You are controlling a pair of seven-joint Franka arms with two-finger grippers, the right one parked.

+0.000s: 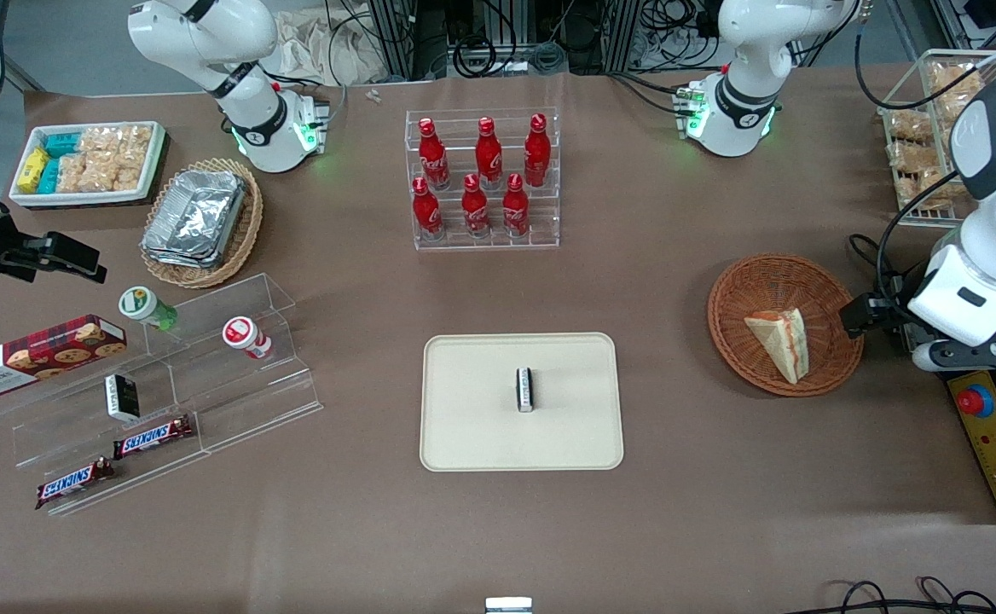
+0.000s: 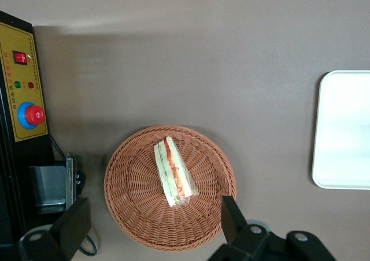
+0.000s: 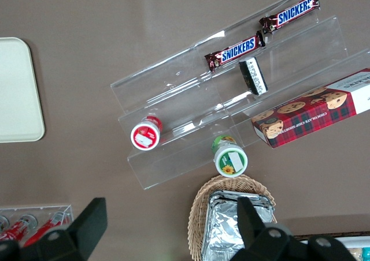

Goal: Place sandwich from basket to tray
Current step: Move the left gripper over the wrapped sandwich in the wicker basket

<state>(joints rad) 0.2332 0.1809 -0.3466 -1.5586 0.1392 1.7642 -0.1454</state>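
Observation:
The sandwich point(image 1: 779, 341) point(image 2: 174, 171), a clear-wrapped wedge with an orange-red and green filling, lies in the round reddish-brown wicker basket point(image 1: 741, 298) point(image 2: 136, 197). My left gripper point(image 1: 858, 317) point(image 2: 151, 212) hovers above the basket's rim toward the working arm's end of the table. It is open, its black fingers point(image 2: 231, 217) wide apart with nothing between them, clear of the sandwich. The cream tray point(image 1: 481, 426) point(image 2: 344, 128) lies mid-table, toward the parked arm's end from the basket. A small black-and-white packet point(image 1: 525, 390) lies on it.
A yellow control box with a red button point(image 1: 988, 426) point(image 2: 26, 105) sits close beside the basket at the working arm's end. A wire basket of snack bags point(image 1: 933, 136) and a rack of red bottles point(image 1: 485, 179) stand farther from the front camera.

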